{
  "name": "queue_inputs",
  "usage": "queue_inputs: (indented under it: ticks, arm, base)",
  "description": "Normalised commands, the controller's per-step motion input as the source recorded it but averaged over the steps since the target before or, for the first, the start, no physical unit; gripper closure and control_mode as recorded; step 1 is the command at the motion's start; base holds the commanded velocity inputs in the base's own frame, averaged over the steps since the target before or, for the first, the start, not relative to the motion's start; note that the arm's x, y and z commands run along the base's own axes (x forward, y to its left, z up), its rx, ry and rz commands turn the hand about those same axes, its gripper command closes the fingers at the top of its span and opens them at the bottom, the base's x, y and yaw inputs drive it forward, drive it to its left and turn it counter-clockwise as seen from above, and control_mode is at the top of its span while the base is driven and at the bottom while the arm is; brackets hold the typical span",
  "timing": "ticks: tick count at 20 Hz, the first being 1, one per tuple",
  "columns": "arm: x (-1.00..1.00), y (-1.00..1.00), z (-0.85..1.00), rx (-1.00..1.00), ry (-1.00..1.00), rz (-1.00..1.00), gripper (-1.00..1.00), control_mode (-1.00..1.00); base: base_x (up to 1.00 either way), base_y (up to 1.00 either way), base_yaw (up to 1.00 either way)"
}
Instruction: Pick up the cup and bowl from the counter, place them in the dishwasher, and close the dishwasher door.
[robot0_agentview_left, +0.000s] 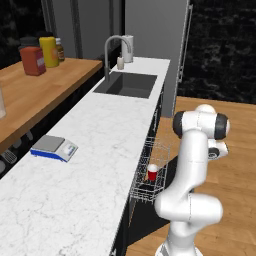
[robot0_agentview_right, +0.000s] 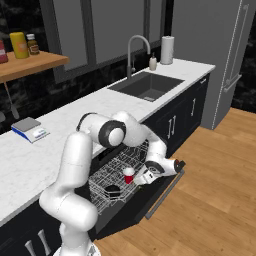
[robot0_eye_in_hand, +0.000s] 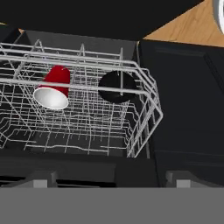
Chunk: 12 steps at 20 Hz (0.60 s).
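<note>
Hand view: the cup and bowl are seen side by side inside the pulled-out rack of the dishwasher, neither one touched by the robot. The cup is held upright among the wires, its white mouth turned towards the camera, and the bowl is lodged just beside it near the rack's corner. In the right base view the gripper is set low beside the rack's outer edge, its jaws spread wide and nothing grasped, presumably because the cup is already placed. The door is left partly open below the rack. With both items stowed, only the closing appears to remain.
</note>
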Motion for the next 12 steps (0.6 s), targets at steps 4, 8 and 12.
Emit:
queue_inputs:
  ticks: [4,8,12]
  arm:
    - [-0.32,-1.0,-0.03,0.0,0.0,-0.05,-1.0,-1.0]
    - [-0.31,-1.0,-0.26,0.0,0.0,-0.04,-1.0,-1.0]
    - [-0.42,-1.0,-0.41,0.0,0.0,-0.01,-1.0,-1.0]
  base:
    - [0.0,0.0,0.0]
    - [0.0,0.0,0.0]
    - [0.0,0.0,0.0]
